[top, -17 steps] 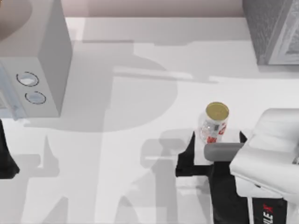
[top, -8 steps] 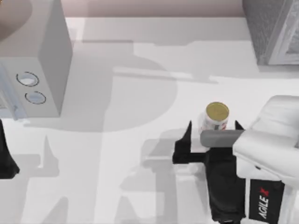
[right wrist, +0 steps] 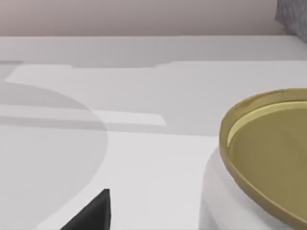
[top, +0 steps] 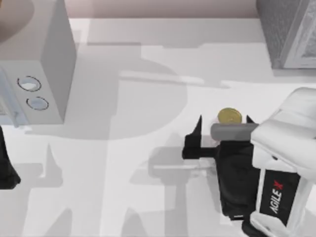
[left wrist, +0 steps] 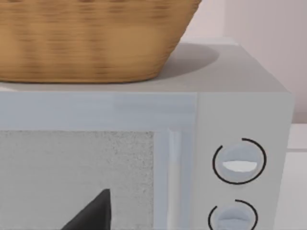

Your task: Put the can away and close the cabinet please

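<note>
The can (top: 229, 116) stands upright on the white table (top: 148, 197), toward the right side and well in front of the cabinet (top: 286, 29) at the far right corner. The right gripper (top: 224, 127) sits at the can with its dark fingers (top: 193, 143) spread wide, one on each side of the can, not yet closed on it. The left gripper (left wrist: 91, 213) is parked by the pale box with two dials (top: 34, 74), well left of the can; whether its fingers are apart cannot be told.

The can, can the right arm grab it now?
Probably yes. The right gripper hangs open right over the can, a finger on either side, and nothing stands between them.
</note>
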Tool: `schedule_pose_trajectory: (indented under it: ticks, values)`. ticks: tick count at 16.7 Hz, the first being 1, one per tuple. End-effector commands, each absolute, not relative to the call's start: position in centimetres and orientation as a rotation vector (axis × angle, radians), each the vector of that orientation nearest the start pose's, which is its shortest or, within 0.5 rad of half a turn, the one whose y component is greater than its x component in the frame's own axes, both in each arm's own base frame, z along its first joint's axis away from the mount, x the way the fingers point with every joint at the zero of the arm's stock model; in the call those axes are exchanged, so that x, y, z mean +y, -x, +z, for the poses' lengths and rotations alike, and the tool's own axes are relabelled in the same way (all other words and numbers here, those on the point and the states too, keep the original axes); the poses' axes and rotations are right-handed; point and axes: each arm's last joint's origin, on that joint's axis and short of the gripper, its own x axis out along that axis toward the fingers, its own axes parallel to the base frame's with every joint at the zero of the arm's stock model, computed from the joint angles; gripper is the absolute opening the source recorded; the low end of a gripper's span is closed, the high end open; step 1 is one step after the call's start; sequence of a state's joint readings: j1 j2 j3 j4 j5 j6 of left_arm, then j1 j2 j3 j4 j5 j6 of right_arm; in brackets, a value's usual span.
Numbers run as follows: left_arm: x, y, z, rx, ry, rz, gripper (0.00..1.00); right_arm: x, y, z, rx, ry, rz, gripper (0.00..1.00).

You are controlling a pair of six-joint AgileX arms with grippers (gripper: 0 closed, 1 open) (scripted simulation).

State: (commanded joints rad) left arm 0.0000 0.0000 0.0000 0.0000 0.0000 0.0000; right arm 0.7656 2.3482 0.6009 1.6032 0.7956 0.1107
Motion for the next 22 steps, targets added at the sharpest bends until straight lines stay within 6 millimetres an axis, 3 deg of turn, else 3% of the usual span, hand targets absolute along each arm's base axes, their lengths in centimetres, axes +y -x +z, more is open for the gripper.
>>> schedule_pose_trajectory:
  ticks: [13, 22]
  values:
    - [-0.12, -10.57, 16.00, 0.000, 0.000, 0.000, 1.00, 20.41, -24.09, 2.28, 0.094, -0.001, -0.009, 0.02]
    - [-0.12, -10.57, 16.00, 0.000, 0.000, 0.000, 1.00, 20.43, -24.05, 2.30, 0.094, -0.002, -0.008, 0.00]
